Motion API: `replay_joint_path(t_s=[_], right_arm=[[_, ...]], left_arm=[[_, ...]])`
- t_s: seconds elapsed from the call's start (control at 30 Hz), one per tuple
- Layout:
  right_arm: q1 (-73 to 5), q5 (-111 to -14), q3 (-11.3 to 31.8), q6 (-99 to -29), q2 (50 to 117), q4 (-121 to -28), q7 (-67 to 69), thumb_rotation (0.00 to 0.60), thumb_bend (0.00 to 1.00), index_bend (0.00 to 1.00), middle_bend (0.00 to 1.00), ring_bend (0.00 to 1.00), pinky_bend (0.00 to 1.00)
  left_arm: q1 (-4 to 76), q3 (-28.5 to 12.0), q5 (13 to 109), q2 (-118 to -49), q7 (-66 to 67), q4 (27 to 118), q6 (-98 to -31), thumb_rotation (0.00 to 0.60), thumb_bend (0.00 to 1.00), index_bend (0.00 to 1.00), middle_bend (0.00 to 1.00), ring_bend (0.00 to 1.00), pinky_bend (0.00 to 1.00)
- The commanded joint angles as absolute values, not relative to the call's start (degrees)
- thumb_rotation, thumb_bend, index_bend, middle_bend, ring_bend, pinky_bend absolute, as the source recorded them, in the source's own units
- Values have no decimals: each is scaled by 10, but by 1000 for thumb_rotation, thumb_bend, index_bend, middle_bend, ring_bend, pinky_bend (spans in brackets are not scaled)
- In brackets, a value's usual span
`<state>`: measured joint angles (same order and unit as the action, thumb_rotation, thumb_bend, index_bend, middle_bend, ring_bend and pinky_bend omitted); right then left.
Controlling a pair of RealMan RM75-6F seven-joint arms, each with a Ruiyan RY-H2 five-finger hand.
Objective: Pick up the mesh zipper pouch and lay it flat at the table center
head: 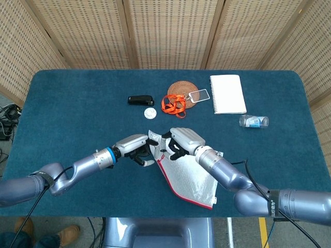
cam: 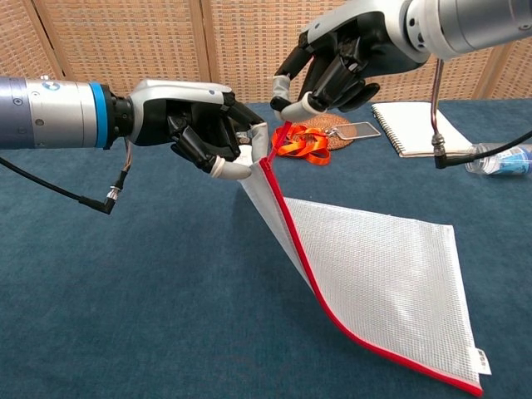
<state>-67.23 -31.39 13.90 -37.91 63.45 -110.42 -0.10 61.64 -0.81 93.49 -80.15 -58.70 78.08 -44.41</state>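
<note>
mesh zipper pouch (cam: 366,266) is mid-lift near the table's (head: 72,103) front centre, one red-edged corner raised, the far end resting on the cloth. left hand (cam: 204,125) and right hand (cam: 337,58) both pinch that top corner. next, i'd judge: raise it clear, then spread it flat.

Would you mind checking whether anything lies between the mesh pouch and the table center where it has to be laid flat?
Nothing visible does. The mesh pouch already sits near the center, one corner lifted by the left hand and right hand; the lanyard lies farther back.
</note>
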Motion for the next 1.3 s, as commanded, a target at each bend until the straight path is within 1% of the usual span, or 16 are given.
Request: replay_joint_path(t_s=[0.03, 0.37, 0.6, 1.13, 1.23, 1.3], right_arm=[[-671, -315, 139, -378, 635, -1103, 1, 600, 784, 784, 976, 982, 1000], [-671, -321, 139, -369, 635, -1099, 9, 600, 784, 784, 976, 983, 1000], [-673, -321, 136, -367, 637, -1095, 11, 600, 785, 784, 976, 983, 1000], [-678, -318, 132, -371, 640, -1093, 8, 600, 786, 784, 976, 983, 1000], [-678, -318, 131, -371, 640, -1093, 8, 600, 785, 784, 976, 983, 1000], [-678, -318, 131, -371, 640, -1092, 9, 600, 786, 784, 976, 983, 1000]], left_arm=[[616, -8, 934, -803, -590, 779, -448, 600, 383, 516, 959, 873, 1000], [621, -9, 928, -812, -588, 774, -450, 600, 383, 466, 959, 873, 1000], [626, -4, 933, -810, -598, 778, -449, 600, 383, 465, 959, 873, 1000], [633, 5, 939, -810, -616, 776, -452, 600, 383, 509, 959, 873, 1000], [633, 6, 938, -811, -615, 775, -453, 600, 395, 539, 959, 873, 1000], [633, 6, 936, -812, -613, 774, -452, 600, 431, 581, 959, 873, 1000]])
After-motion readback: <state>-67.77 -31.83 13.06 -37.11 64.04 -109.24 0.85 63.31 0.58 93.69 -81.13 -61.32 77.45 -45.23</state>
